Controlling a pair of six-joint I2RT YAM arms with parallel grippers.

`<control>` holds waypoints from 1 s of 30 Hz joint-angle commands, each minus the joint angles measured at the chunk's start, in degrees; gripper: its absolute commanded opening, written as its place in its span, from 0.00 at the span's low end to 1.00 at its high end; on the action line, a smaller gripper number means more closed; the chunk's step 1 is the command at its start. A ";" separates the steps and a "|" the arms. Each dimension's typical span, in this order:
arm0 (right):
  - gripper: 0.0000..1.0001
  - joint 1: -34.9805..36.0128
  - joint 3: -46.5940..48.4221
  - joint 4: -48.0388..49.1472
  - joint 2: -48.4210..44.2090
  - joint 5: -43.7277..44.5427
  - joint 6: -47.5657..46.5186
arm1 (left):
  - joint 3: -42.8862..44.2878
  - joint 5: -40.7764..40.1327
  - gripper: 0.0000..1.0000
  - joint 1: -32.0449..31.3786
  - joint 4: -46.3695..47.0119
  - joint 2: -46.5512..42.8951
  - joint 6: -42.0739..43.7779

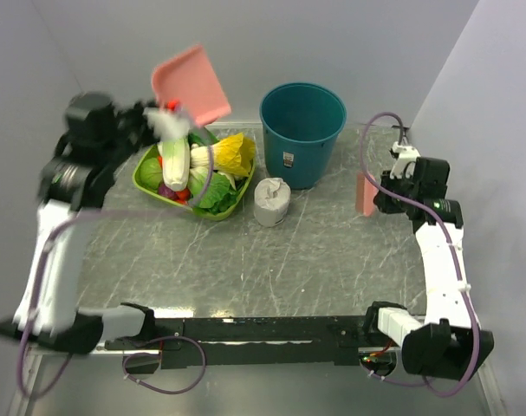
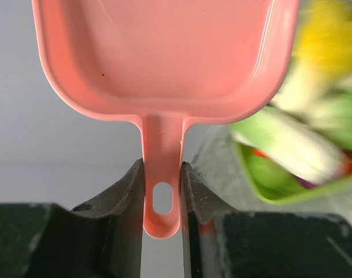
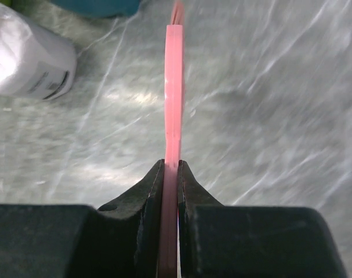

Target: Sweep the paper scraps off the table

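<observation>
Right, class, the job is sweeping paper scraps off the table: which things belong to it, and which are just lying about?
Job: table; pink dustpan in left fingers; thin pink tool in right fingers; teal bin, likely. No scraps show.
Lying about: green tray of vegetables; white tissue roll.

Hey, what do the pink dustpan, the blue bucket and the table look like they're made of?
Dustpan: likely glossy moulded plastic; smooth, shiny highlights, one-piece handle. Bucket: probably plastic too; smooth teal wall with a sticker. Table: grey marble-look top, pale veins, slight sheen; stone or printed laminate, can't tell.
</observation>
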 commanded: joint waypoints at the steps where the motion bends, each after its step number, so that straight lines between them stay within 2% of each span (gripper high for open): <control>1: 0.00 2.30 4.31 8.08 3.57 2.63 -16.28 | -8.09 22.15 0.01 0.60 -27.30 -6.99 6.28; 2: 0.00 3.01 4.32 9.05 3.93 4.99 -21.09 | -10.11 23.75 0.01 0.61 -35.71 -7.89 8.94; 6: 0.00 7.49 0.11 17.72 3.58 12.37 -34.03 | -28.71 25.44 0.01 0.17 -35.53 -15.44 10.63; 8: 0.00 10.55 -5.51 22.13 1.66 15.81 -42.10 | -36.01 23.96 0.01 -0.71 -33.79 -17.99 14.59; 9: 0.00 10.92 -7.53 26.76 0.86 17.91 -44.15 | -38.15 23.16 0.01 -0.97 -32.29 -18.44 13.99; 11: 0.00 11.28 -11.93 29.43 -0.28 18.11 -48.20 | -43.50 21.58 0.01 -1.24 -29.82 -18.53 14.15; 17: 0.00 12.59 -17.47 30.85 1.29 19.77 -50.14 | -50.29 19.11 0.01 -2.73 -23.93 -12.30 14.42; 21: 0.00 14.43 -21.69 34.89 1.99 21.18 -53.22 | -50.39 19.64 0.01 -3.70 -22.35 -6.67 11.88; 30: 0.03 17.78 -28.37 34.46 3.40 21.62 -55.51 | -54.60 17.45 0.03 -7.65 -7.50 -1.65 4.67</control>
